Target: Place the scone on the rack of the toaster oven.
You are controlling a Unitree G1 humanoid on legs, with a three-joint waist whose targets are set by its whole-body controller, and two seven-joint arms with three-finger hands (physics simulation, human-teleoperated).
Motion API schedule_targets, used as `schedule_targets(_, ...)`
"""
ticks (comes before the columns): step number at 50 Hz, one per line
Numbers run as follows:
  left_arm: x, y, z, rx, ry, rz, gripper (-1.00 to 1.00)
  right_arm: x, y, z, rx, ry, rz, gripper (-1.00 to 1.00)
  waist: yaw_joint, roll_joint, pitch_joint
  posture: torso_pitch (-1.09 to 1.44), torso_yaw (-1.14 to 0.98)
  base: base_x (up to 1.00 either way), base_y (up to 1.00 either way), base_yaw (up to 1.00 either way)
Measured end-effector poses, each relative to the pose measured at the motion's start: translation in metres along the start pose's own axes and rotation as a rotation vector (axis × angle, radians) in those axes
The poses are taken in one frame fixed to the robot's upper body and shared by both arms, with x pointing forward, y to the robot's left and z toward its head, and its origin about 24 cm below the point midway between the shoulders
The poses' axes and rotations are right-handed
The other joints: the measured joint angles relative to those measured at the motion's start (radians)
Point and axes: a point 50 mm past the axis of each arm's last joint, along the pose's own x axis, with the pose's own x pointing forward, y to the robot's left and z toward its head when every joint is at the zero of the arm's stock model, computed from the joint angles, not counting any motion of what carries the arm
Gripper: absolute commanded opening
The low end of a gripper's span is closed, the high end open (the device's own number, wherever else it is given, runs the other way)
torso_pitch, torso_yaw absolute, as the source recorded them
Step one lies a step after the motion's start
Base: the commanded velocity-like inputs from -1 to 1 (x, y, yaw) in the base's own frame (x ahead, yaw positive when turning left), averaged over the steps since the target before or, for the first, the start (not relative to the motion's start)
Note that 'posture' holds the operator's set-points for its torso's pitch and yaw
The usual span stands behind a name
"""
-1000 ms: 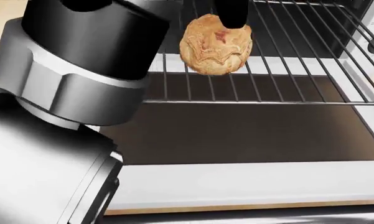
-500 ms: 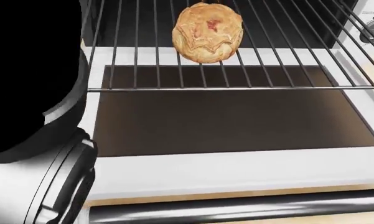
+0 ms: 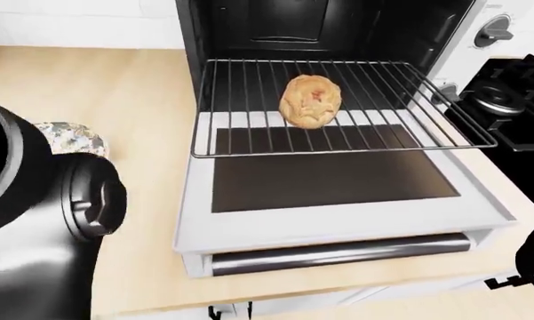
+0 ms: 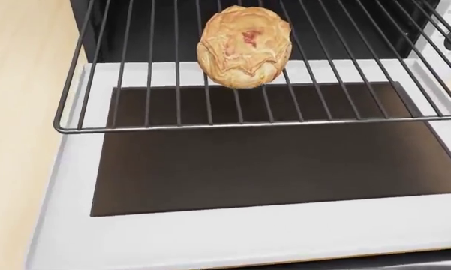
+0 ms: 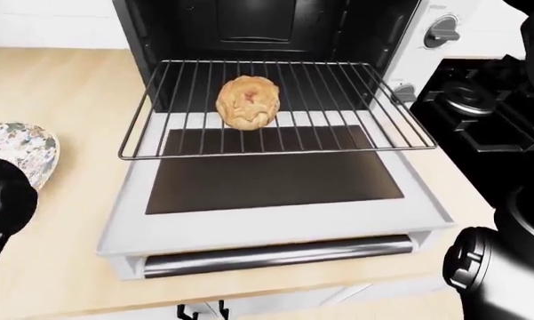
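- Pale wood worktop [image 3: 115,87] carries everything you see; the black stove [image 5: 489,113] sits at the right edge of the eye views.
- White toaster oven [image 5: 427,60] stands open, its door [image 5: 275,220] folded down flat toward you, dark glass panel facing up.
- Wire rack [image 3: 337,100] is pulled partway out over the door, so its near edge hangs unsupported.
- Your arms show only as dark bulky segments at the bottom corners of the eye views; neither the left robot hand nor the right robot hand is in view, so you cannot tell their grip state.
- Patterned plate [image 5: 13,150] lies on the worktop left of the oven, bare as far as it shows.
- Scone [image 4: 244,45] rests on the rack, toward its left-centre, touching nothing else; the placement looks done.
- Risk from here: a swinging forearm clipping the rack's overhanging edge could tip it and roll the scone onto the door.
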Motion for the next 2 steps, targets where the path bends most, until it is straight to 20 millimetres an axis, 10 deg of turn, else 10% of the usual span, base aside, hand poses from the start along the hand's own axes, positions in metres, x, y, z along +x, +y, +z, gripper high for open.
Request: schedule_targets(2, -0.0058, 0.0155, 0.0051, 0.01, -0.009, 0.054, 1.0, 0.0005, -0.0038, 0.0004, -0.001, 0.005, -0.01, 1.0, 0.004, 0.002, -0.002, 0.0, 0.0, 0.0, 0.0, 0.0)
